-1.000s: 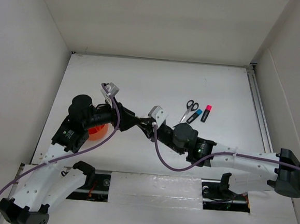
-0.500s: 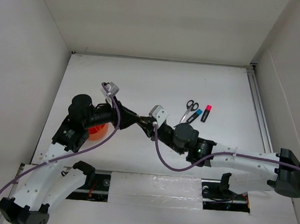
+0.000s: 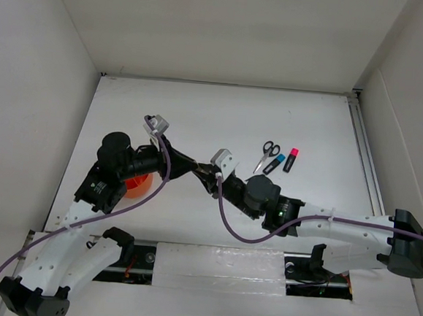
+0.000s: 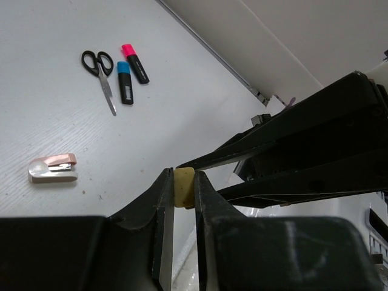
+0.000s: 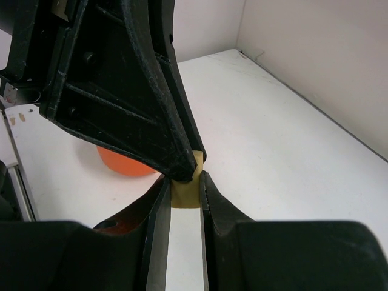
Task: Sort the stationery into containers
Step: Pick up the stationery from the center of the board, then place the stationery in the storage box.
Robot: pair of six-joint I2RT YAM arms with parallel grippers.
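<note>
Eraser (image 4: 183, 189), small and tan, is pinched by my left end effector (image 4: 182, 179) and my right end effector (image 5: 183, 185), above the surface (image 3: 222, 115).

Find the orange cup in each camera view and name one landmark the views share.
Top external: the orange cup sits left of centre, partly under the left arm.
Left wrist: not in it.
Right wrist: the cup is at middle left, behind the left pincer.
Shared landmark: the left pincer, in all three views, meeting the right pincer on a small eraser.
</note>
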